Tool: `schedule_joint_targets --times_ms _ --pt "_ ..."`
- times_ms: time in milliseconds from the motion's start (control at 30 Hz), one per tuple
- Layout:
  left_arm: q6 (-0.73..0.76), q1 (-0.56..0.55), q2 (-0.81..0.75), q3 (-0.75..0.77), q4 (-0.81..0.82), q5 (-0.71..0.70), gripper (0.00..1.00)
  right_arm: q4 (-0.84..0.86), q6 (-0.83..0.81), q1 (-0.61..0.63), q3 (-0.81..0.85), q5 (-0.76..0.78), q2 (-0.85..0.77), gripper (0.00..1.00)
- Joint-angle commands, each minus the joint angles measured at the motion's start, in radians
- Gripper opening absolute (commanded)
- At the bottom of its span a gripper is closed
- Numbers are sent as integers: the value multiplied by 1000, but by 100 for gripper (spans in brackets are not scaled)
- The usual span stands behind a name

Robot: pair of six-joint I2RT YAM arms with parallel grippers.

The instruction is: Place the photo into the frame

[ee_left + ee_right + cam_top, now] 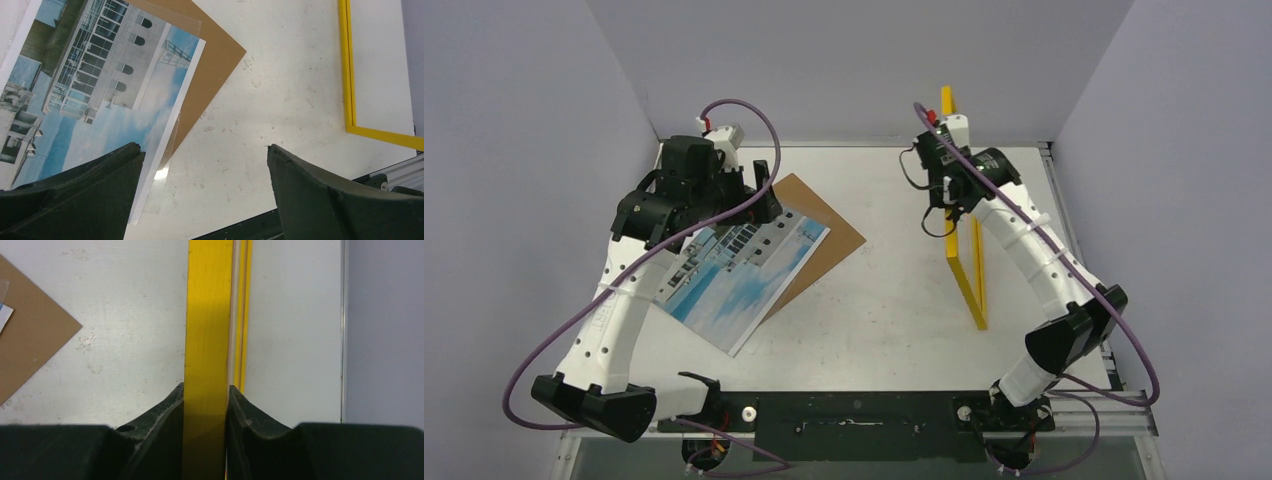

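The right tool (pixel 206 390) has its jaws narrowed onto one rail of the frame (pixel 208 315). The yellow strip runs straight up between the two dark fingers, with both sides gripped. From above, the frame stands on edge rather than lying flat, over the right half of the desk (pixel 894 330). Its lower rail seems to rest on the surface, though I cannot be sure of contact.

The left tool (pixel 205 150) is spread wide and holds nothing. It hangs over one edge of the photo (pixel 100 100), one finger above the print and the other above bare desk. The photo lies face up on the left half, skewed. Under it is a brown backing board (pixel 215 55), whose far corner sticks out toward the middle. A clear sheet (pixel 167 167) peeks out along the photo's white border. The photo and the frame are well apart.

By my reading, the step in hand is readying the frame — it is lifted, but the print has not been picked up. The next move probably calls for the frame to be laid flat with its back up. Then the left tool would have to get a thin, flat sheet off the stack without dragging the clear sheet along. Pinching at an overhanging edge looks like the likeliest way in, and a skewed approach could crease the paper.
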Motion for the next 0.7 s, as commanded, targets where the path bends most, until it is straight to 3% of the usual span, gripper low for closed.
schedule_joint_targets --times_ms 0,300,667 --pt "23 12 6 23 40 -25 94 22 64 86 -64 34 137 17" --pt "37 24 10 37 14 -52 94 82 95 191 -140 145 284 18" --pt "30 37 -20 20 26 -84 94 183 101 275 -155 133 455 22"
